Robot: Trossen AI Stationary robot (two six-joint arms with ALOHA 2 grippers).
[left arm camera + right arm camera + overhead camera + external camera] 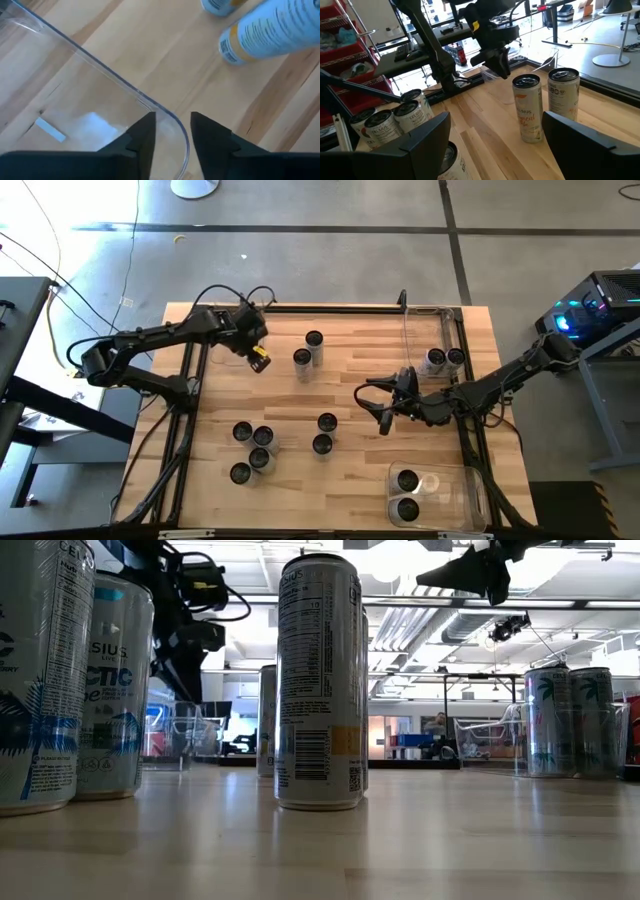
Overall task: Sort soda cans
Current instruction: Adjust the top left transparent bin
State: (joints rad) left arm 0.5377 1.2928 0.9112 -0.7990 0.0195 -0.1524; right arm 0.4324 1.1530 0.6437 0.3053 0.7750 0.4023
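Close to the low camera, soda cans (pixel 318 680) stand upright on the desk (pixel 350 480). My left gripper (pixel 171 131), fingers slightly apart and empty, hangs over a clear bin (pixel 100 70) at far left. My right gripper (pixel 385 408), fingers wide, sits mid-desk; nearest cans (pixel 326 423) stand just left, axes vertical. Office room beyond.

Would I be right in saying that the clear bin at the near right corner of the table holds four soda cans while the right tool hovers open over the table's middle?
Not quite: the clear bin at the near right corner holds two soda cans, not four, as the high view shows. The rest stands: the right tool hovers open over the table's middle.
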